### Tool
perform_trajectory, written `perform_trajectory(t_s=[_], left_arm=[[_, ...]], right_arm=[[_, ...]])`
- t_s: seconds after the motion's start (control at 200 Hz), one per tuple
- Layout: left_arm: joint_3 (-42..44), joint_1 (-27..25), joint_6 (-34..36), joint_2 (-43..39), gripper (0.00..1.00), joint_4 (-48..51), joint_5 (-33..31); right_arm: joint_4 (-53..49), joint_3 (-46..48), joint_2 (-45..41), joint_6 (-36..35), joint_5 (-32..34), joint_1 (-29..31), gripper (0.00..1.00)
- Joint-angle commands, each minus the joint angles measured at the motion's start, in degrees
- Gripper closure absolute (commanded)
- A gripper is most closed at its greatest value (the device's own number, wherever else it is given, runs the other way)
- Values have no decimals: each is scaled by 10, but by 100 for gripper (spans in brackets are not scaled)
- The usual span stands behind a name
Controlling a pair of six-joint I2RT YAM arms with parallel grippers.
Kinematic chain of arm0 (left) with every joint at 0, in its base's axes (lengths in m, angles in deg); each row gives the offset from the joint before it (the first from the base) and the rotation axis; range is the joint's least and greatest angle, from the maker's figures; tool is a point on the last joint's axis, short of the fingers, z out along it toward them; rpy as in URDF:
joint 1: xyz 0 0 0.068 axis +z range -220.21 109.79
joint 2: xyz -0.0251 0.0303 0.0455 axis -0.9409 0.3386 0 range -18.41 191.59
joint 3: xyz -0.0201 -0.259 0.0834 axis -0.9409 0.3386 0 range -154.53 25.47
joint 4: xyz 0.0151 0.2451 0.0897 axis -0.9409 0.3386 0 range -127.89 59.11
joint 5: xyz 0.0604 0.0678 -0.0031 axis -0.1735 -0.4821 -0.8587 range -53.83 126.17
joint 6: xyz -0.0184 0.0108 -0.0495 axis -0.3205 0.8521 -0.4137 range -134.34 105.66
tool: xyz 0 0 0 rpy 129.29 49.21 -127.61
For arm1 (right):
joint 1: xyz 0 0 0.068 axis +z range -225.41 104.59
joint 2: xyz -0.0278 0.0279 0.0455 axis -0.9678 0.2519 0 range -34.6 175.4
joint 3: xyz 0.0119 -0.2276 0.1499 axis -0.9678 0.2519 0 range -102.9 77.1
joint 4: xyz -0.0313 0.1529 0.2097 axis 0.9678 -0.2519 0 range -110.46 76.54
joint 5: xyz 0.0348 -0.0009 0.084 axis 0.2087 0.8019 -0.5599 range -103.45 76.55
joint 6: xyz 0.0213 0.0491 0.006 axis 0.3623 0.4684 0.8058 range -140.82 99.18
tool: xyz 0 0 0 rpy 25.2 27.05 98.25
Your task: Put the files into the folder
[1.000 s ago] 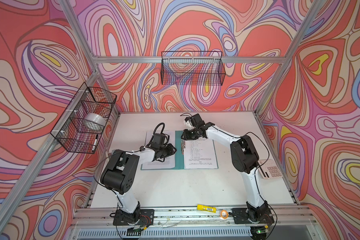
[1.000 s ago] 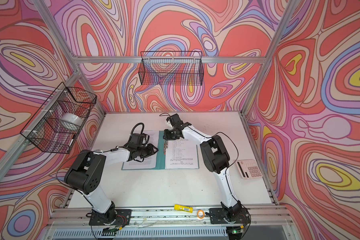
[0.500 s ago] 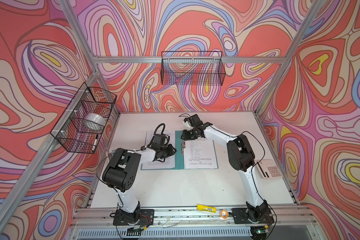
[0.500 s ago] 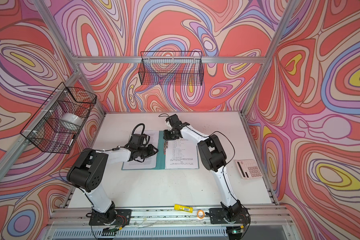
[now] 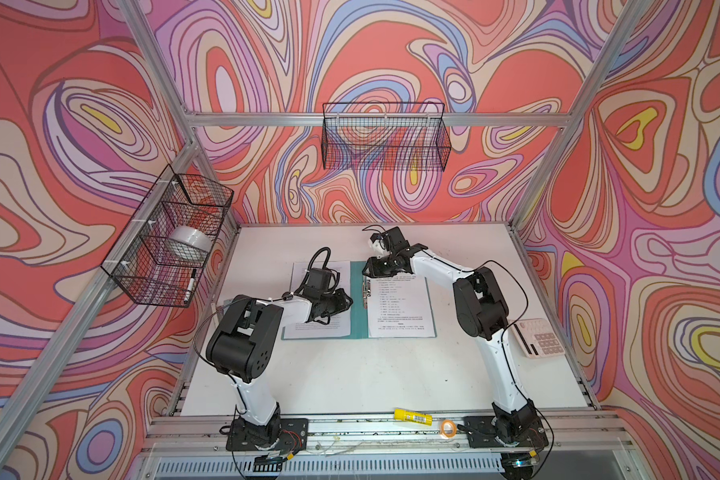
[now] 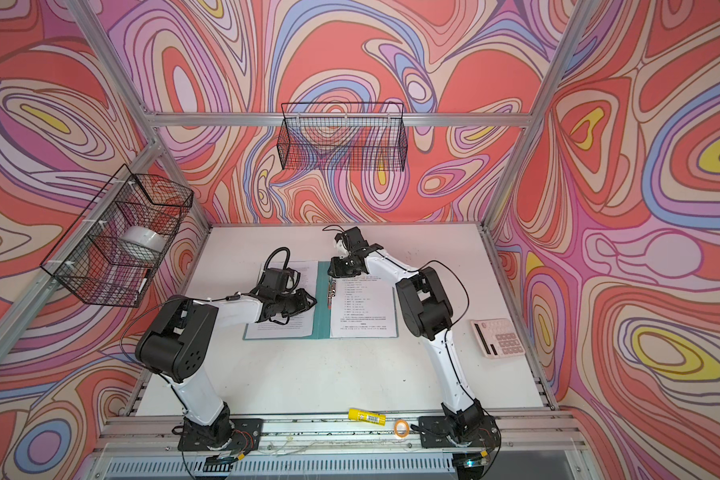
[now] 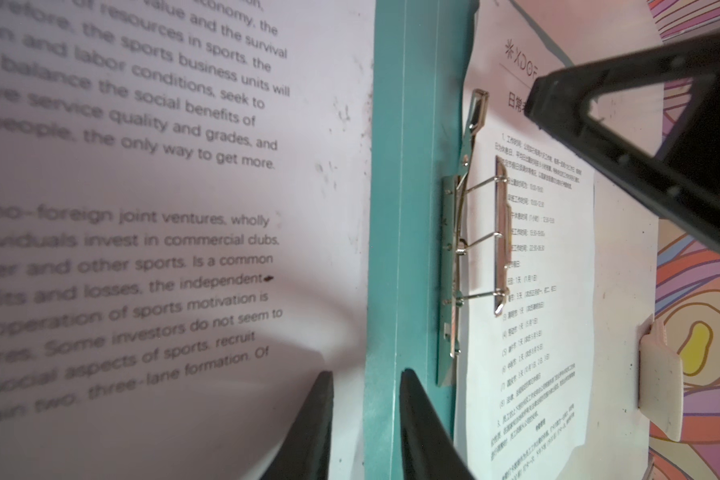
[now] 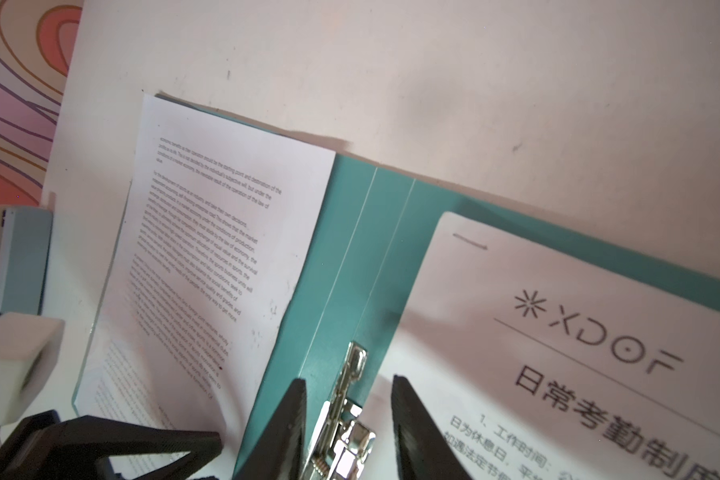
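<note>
Teal folder (image 5: pixel 358 316) lies open flat on the white table (image 5: pixel 350 374) with the files (image 6: pixel 362 309) on it. An English-print sheet (image 5: pixel 336 328) sits on the left cover, buckled up at its spine-side edge, and a Chinese-print sheet (image 5: pixel 399 309) sits on the right cover with its inner edge at the metal clip (image 7: pixel 458 249). Left gripper (image 7: pixel 366 376) is low at the folder's spine with jaws narrowly parted, one tip on the buckled sheet and one over bare teal; right gripper (image 8: pixel 347 380) is at the spine's far end, jaws moderately apart astride the clip's lever, with a gap showing on each side.
</note>
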Motion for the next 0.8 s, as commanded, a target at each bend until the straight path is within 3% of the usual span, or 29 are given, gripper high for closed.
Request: perform_trajectory(t_s=[0.0,0.791], left_arm=[[5,1,4,13,72,-6,-1],[13,1,0,26,74,-22,7]], right_arm=[[19,-12,14,-7,-28,-2,65],[0,-57,64,-22,-59,-9,66]])
